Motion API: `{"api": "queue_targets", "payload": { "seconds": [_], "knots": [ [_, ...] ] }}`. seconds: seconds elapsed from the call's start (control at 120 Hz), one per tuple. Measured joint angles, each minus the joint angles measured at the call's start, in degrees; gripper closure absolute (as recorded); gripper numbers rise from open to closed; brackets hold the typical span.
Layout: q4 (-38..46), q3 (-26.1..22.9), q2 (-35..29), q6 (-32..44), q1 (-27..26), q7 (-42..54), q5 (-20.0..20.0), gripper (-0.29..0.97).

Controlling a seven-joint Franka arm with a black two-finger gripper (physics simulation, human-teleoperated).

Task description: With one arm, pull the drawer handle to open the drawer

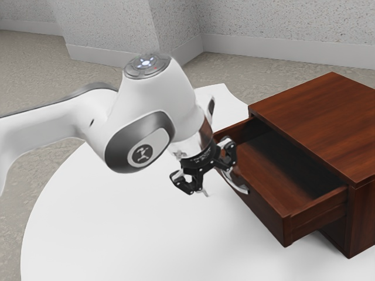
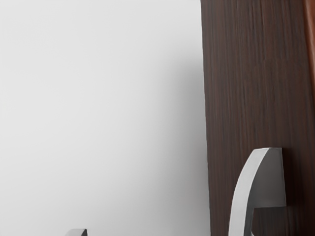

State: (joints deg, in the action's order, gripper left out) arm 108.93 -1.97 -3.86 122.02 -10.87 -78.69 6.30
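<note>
Dark-wood drawer [image 1: 275,175] stands partly out of its cabinet [image 1: 328,111]. Its silver handle [image 1: 240,186], long axis along the drawer front, lies just beside the gripper [image 1: 205,170], toward the exterior view's right. Jaws are spread, gripping nothing.

Gripper [image 1: 205,170] splayed wide, angled downward

Round white table [image 1: 117,234] is noted, set on a speckled beige floor [image 1: 35,64]. Grey textured walls [image 1: 263,17] are edged below by a white baseboard [image 1: 281,50].
</note>
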Motion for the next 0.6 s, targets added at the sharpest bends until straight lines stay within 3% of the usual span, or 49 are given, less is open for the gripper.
{"api": "queue_targets", "payload": {
  "seconds": [0.6],
  "knots": [
    [5.12,-0.18,-4.4,1.92,0.18,-0.09,0.46,0.35]
  ]
}}
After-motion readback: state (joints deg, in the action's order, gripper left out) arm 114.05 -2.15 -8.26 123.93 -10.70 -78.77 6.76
